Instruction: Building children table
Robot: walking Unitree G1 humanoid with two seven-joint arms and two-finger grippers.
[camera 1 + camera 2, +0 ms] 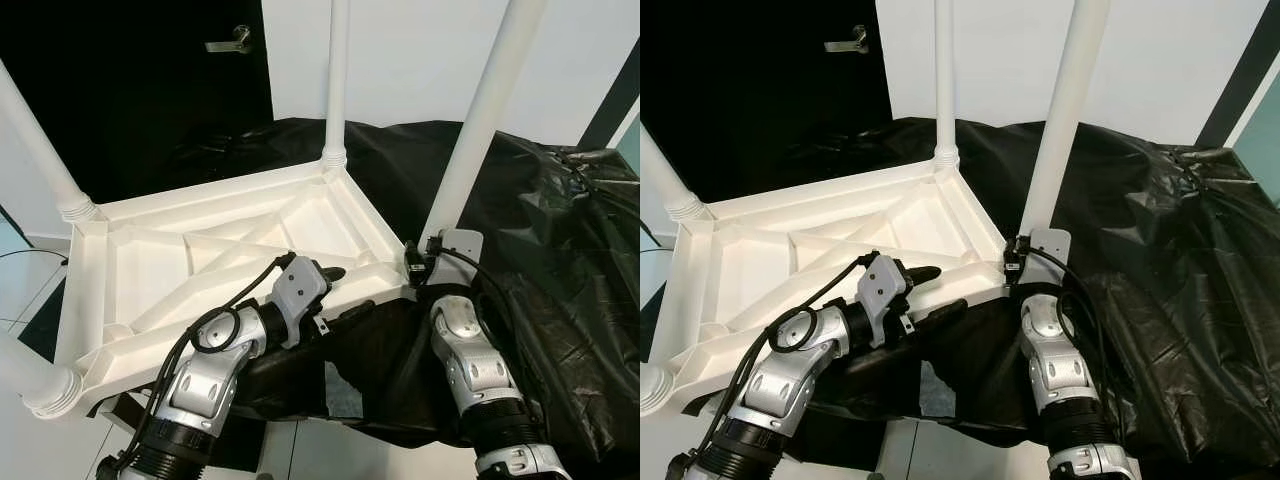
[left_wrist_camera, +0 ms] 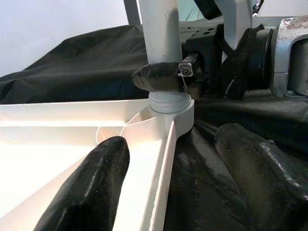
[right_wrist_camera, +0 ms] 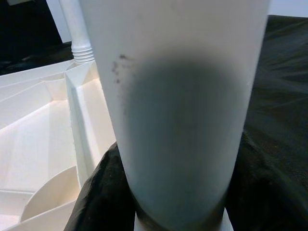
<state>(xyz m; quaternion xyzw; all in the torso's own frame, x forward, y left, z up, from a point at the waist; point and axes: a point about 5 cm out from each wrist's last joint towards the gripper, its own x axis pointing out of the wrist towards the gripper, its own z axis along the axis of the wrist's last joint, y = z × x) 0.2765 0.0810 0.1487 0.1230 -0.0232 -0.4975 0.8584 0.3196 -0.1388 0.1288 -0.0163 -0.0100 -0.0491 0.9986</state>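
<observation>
Black sheet (image 1: 560, 260) drapes surface; white tabletop (image 1: 150, 280) upside down, left. Your right gripper (image 2: 166, 77) clamps near-right leg (image 1: 480, 130) at socket. Left gripper (image 1: 335, 290) spread astride near rim. Likely seating leg; next, twist tight.

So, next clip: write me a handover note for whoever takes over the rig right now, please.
Right gripper: shut on the near-right leg, low down by its screw collar.
Left gripper: open, one finger inside the tabletop's near rim, one outside over the black sheet.
Tabletop lies upside down on the sheet, ribs up.
Done: four white legs stand in the corner sockets, including the far one.
Left: I can't tell whether the gripped leg is screwed fully home; check it, then probably turn the table upright.
</observation>
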